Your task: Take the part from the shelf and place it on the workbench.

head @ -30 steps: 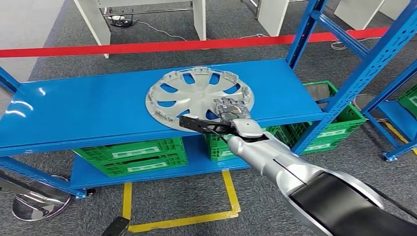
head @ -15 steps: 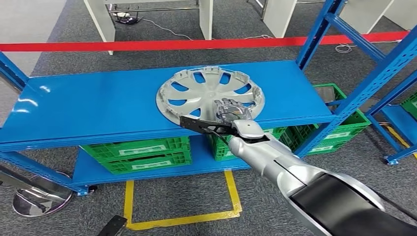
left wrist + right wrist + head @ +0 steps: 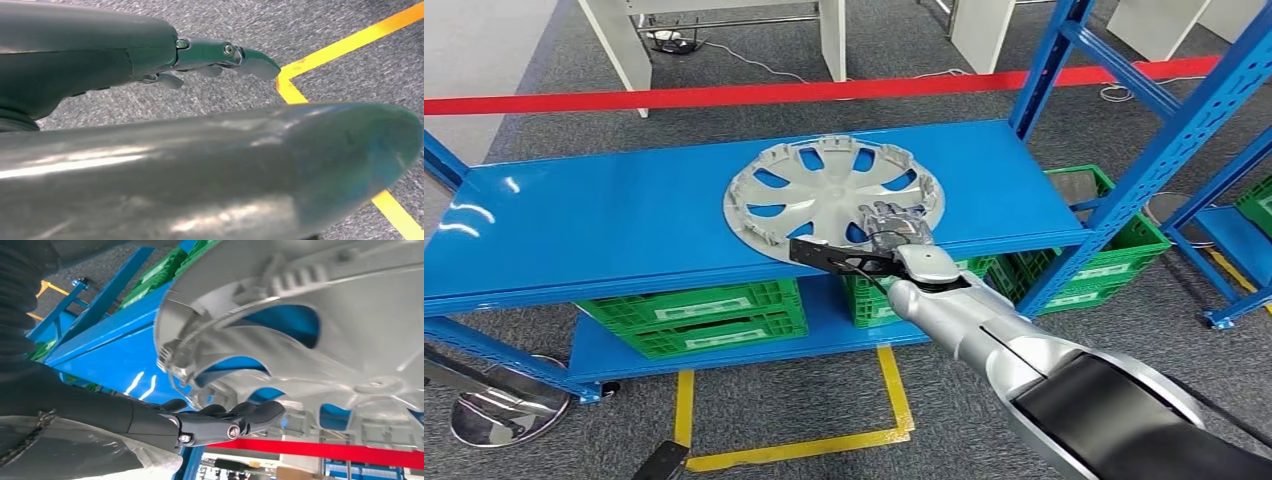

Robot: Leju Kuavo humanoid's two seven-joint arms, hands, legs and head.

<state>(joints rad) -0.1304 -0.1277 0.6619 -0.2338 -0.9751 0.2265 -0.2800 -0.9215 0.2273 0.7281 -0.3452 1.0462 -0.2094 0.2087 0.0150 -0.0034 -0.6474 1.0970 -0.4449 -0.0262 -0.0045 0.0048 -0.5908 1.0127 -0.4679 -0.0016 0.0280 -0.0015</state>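
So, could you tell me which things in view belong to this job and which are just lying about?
Job:
- silver wheel cover, the part, lying on the shelf
- blue shelf
- right hand, on the cover's near rim

Lying about:
- green crates underneath
- red tape barrier
- yellow floor marking
- left hand, hanging over the floor

The right arm [image 3: 1024, 350] reaches forward from the lower right of the head view, silver forearm narrowing to the wrist, a black bracket sticking out sideways from it. The right hand [image 3: 894, 225] lies at the near edge of the wheel cover [image 3: 834, 195], palm down. In the right wrist view its dark fingers [image 3: 240, 420] lie close together, lightly curled, against the cover's rim — whether they actually grip it cannot be told. The left hand [image 3: 220, 55] hangs low over the floor, well apart from the wheel cover, fingers slightly bent and holding nothing.
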